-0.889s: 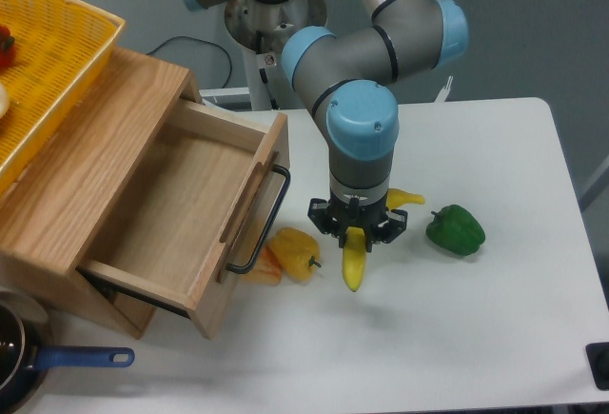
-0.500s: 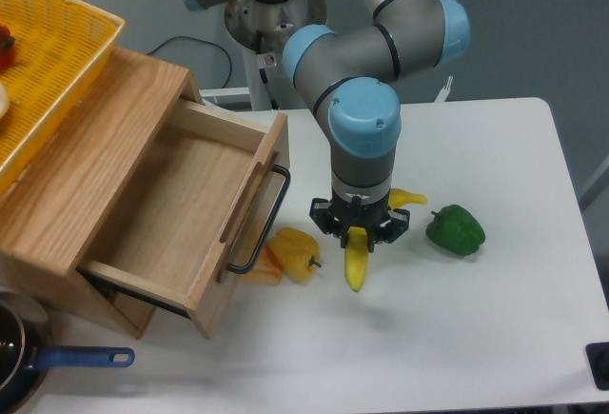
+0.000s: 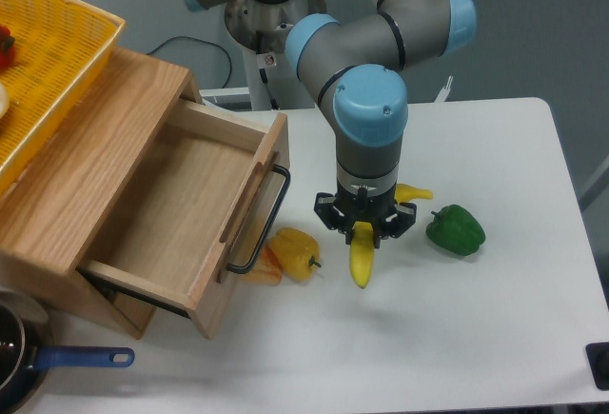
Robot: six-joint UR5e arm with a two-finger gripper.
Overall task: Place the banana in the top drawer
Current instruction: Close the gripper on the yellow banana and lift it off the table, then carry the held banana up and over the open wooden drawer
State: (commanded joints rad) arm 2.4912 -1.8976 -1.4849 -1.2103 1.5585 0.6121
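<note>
A UR5e's two-finger gripper (image 3: 365, 227) clamps the banana (image 3: 361, 262) near its middle, above the white table (image 3: 476, 338), its long axis running toward the camera; the open, empty top drawer (image 3: 181, 214) lies well apart toward the picture's left.

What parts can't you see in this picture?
- Banana: its middle is hidden by the end effector, so the grip can't be checked.
- Pot with blue handle: cut off by the bottom left edge.
- Basket: cut off by the left edge; the things inside can't be identified.
- Orange item beside the yellow pepper: partly hidden by the open drawer.
</note>
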